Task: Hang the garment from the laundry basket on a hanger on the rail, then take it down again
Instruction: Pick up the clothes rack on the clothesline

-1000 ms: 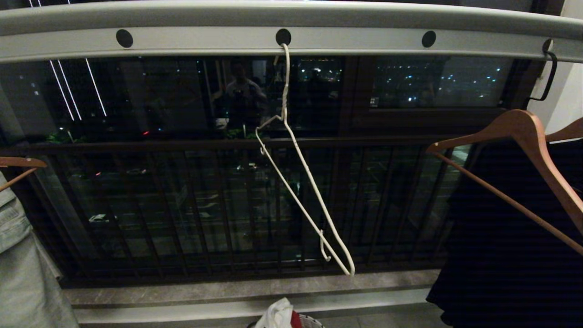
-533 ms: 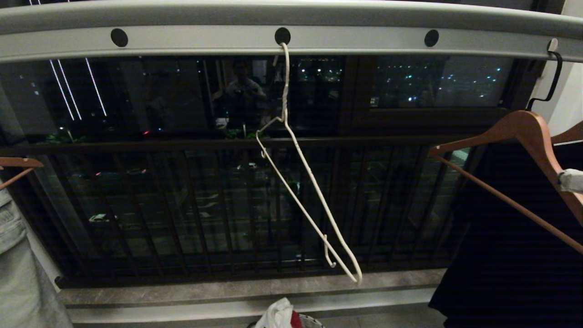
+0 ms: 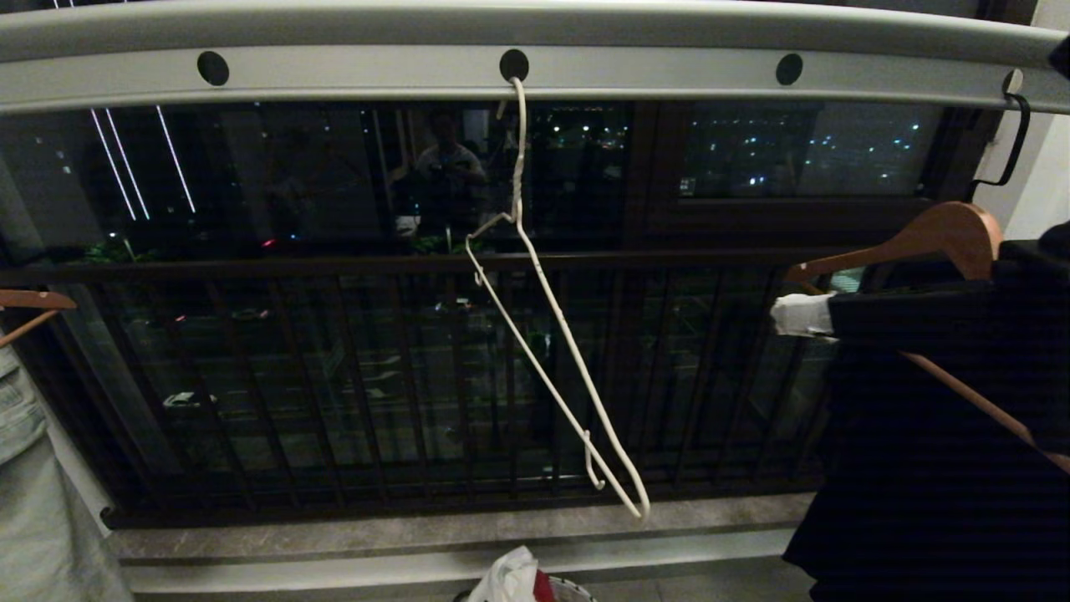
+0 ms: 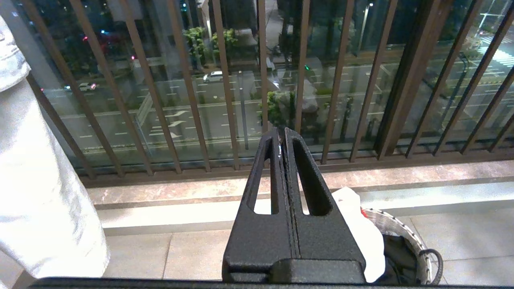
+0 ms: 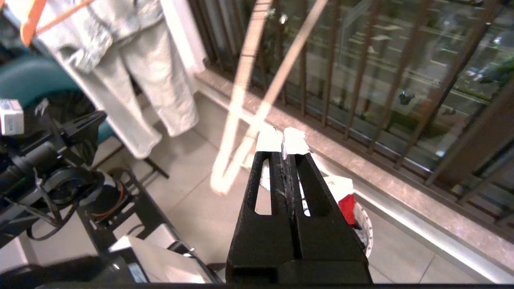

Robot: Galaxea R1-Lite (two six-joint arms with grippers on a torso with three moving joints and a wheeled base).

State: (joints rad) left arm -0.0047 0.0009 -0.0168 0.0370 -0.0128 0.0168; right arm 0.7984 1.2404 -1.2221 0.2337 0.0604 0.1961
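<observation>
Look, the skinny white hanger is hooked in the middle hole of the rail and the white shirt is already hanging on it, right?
Not quite. The hanger is hooked in the middle hole of the rail, but it hangs bare. The head view shows the garment still down in the laundry basket.

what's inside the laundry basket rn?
In the laundry basket, white cloth bunches at the top, beside a bit of red and dark fabric. The bottom and any print are hidden; left end effector blocks part.
</observation>
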